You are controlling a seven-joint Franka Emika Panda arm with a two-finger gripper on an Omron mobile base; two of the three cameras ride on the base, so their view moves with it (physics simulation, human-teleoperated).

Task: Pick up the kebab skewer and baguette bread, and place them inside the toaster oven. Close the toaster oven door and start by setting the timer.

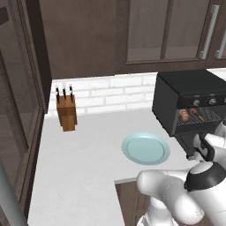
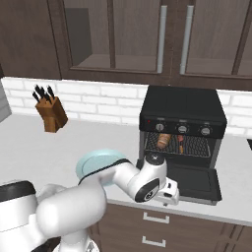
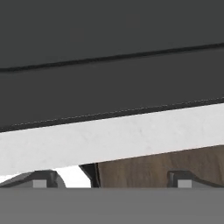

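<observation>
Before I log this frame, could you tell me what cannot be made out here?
- toaster oven door: handle hidden behind the arm, right base view.
- kebab skewer: too small for detail.

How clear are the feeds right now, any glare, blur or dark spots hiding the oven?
Right base view: even light, no glare, skewer and bread readable on the rack of the oven. Left base view: softer, oven cavity dim, food small and coarse. Hand view: very close, the dark door featureless, counter edge slightly soft.
</observation>
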